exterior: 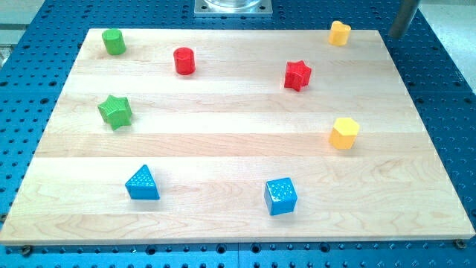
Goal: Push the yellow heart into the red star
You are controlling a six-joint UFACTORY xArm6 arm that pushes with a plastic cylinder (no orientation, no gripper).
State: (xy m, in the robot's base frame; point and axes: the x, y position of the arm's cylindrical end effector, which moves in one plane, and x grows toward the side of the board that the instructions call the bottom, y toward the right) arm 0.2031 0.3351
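Note:
The yellow heart (340, 33) sits near the board's top edge, right of centre. The red star (297, 75) lies below and to the left of it, a short gap away. My tip (398, 35) is at the view's top right, just off the board's top right corner, to the right of the yellow heart and not touching any block.
A yellow hexagon (344, 133) lies at the right, below the red star. A red cylinder (184, 61) and a green cylinder (113, 42) are at the top left, with a green star (115, 112) at the left. A blue triangle (142, 183) and a blue cube (280, 196) lie near the bottom. The wooden board (238, 149) rests on a blue perforated table.

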